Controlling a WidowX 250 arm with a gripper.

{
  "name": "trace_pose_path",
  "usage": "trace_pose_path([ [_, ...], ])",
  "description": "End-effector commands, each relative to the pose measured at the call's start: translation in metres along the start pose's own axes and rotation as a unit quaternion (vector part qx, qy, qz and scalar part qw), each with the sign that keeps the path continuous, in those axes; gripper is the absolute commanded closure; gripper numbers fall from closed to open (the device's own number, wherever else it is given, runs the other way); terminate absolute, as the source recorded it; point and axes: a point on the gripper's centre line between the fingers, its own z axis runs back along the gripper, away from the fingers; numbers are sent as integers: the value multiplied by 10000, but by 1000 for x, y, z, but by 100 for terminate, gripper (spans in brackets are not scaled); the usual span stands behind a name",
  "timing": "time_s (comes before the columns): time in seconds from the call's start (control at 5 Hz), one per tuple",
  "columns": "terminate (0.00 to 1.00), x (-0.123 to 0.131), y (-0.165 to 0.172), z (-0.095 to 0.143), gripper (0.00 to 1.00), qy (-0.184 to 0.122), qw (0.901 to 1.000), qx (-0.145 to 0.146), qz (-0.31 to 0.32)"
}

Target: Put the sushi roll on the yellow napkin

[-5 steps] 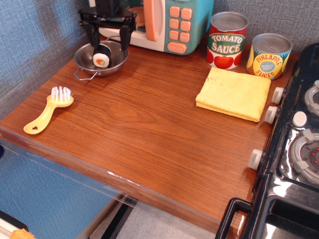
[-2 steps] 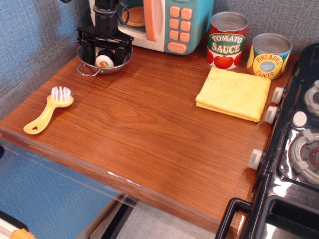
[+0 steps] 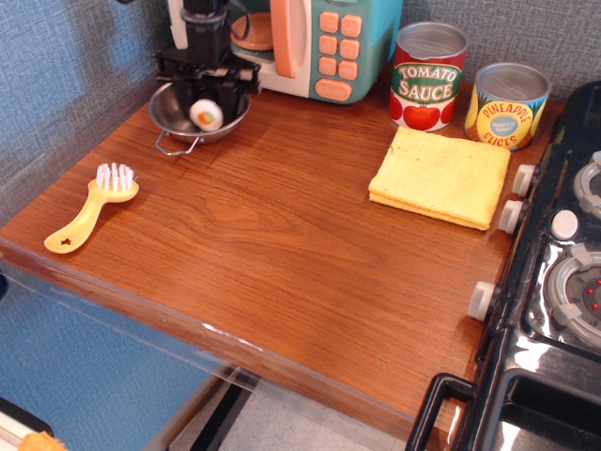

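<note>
The sushi roll (image 3: 207, 115), black-wrapped with a white end and orange-green centre, sits over the small metal bowl (image 3: 167, 115) at the back left. My black gripper (image 3: 208, 101) comes down from above, and its fingers are closed in on the roll's sides. The roll's end faces the camera and is slightly tilted. I cannot tell if it still touches the bowl. The yellow napkin (image 3: 439, 176) lies flat at the right of the wooden counter, in front of the two cans and far from the gripper.
A toy microwave (image 3: 319, 42) stands right behind the bowl. A tomato sauce can (image 3: 428, 75) and a pineapple can (image 3: 507, 105) stand behind the napkin. A yellow brush (image 3: 89, 209) lies at the left edge. A black toy stove (image 3: 563, 282) borders the right.
The gripper came down over the bowl and its fingers closed from wide open onto the sushi roll. The roll tilted a little and the bowl shifted slightly.
</note>
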Motion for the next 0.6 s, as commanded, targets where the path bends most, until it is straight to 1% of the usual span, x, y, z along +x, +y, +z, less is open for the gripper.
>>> trace_pose_path([
  [0.0, 0, 4, -47, 105, 100, -957, 9913, -730, -536],
  [0.2, 0, -14, -93, 99, 100, -765, 9862, -845, -1202],
  [0.4, 0, -42, -137, 91, 100, -665, 9771, -824, -1844],
])
